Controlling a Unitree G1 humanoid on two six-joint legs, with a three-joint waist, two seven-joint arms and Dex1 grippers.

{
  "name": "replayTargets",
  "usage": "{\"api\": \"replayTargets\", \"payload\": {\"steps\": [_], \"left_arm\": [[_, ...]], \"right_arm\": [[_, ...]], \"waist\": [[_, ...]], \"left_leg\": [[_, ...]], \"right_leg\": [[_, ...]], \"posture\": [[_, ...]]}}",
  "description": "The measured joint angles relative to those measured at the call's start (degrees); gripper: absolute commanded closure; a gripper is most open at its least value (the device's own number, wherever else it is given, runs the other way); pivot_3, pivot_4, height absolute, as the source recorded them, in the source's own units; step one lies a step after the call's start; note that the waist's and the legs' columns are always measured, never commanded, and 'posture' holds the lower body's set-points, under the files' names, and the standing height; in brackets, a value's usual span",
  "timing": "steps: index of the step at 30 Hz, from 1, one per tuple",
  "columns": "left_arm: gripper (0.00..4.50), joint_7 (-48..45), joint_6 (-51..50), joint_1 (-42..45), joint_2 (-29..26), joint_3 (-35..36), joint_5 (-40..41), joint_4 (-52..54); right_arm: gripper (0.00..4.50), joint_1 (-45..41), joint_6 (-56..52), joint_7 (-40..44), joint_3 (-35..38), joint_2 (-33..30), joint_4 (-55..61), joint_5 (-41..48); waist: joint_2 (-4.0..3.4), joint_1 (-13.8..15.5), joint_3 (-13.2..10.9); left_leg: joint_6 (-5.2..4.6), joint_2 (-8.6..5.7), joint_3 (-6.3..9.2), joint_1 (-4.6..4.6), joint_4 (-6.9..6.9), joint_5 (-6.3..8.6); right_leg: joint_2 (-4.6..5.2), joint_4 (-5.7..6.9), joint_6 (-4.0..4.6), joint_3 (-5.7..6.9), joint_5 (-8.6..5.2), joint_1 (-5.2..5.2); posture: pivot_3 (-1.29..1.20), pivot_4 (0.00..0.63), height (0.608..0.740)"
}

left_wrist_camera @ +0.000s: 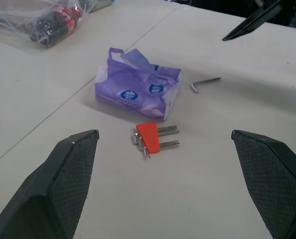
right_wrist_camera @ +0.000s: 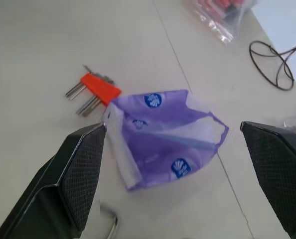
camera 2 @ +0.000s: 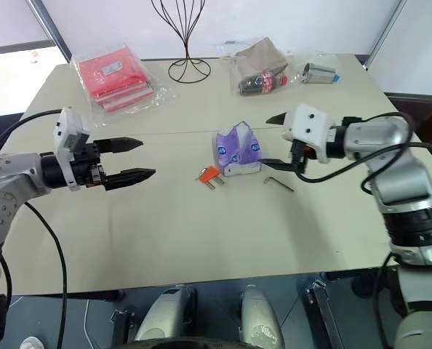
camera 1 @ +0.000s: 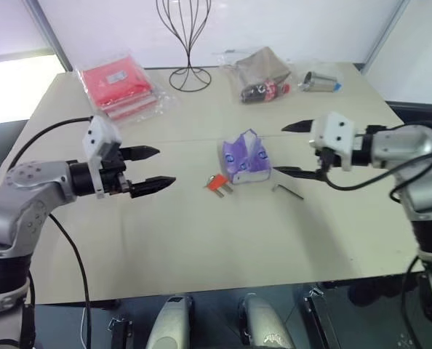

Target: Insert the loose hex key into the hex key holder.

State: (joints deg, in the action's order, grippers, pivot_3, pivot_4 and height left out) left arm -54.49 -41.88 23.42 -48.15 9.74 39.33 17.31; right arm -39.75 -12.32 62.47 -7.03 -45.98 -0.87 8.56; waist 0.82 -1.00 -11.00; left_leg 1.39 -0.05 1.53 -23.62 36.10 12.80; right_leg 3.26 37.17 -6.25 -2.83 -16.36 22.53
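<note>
The hex key point(camera 1: 287, 190) lies on the desk point(camera 1: 201, 247) just right of the purple tissue pack point(camera 1: 245, 160), whose round blue logos are too small to read. The orange holder point(camera 1: 216, 182) lies just left of the pack. Left end effector point(camera 1: 154, 167) and right end effector point(camera 1: 289, 149) both hover released, grasping nothing. A red-labelled bottle point(camera 1: 263, 91) lies bagged at the desk's far side, writing illegible.

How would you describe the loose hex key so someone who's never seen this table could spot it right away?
Find the purple tissue pack near the middle of the beige table. On the robot's right of it, lying flat on bare tabletop, is the loose hex key. It is a single thin dark L-shaped rod lying by itself, unlike the short keys stuck in the hex key holder on the pack's other side.
</note>
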Motion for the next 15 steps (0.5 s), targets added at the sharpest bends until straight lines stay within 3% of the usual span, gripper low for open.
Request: {"api": "replayTargets", "payload": {"steps": [10,13,15], "left_arm": [[0.04,2.36,0.13,-3.55,0.05,0.72,-0.36,2.64],[0.00,3.44,0.03,-5.24,-0.01,1.70,-0.15,4.47],[0.00,4.20,-0.03,-5.88,-0.06,2.57,-0.01,5.65]], "right_arm": [[0.00,-5.03,12.80,-3.02,-8.92,9.94,-22.03,-10.27],[0.89,-7.93,19.21,-6.96,-10.59,12.14,-31.86,-14.71],[1.81,-9.08,22.21,-8.52,-10.85,13.24,-37.00,-16.53]], "waist": [[0.00,-0.09,-0.01],[0.00,-0.18,-0.01],[0.00,-0.14,-0.01]], "left_leg": [[0.02,-0.03,0.00,-0.01,0.02,-0.01],[0.03,-0.02,0.00,0.00,-0.01,-0.02],[0.03,-0.02,0.00,-0.01,-0.02,-0.02]], "right_leg": [[0.00,0.03,-0.02,0.00,0.01,0.02],[-0.01,0.03,-0.01,0.00,0.01,0.03],[-0.01,0.03,-0.02,0.00,0.01,0.04]], "posture": [[0.00,0.150,0.740],[0.00,0.150,0.740],[0.00,0.150,0.740]]}}
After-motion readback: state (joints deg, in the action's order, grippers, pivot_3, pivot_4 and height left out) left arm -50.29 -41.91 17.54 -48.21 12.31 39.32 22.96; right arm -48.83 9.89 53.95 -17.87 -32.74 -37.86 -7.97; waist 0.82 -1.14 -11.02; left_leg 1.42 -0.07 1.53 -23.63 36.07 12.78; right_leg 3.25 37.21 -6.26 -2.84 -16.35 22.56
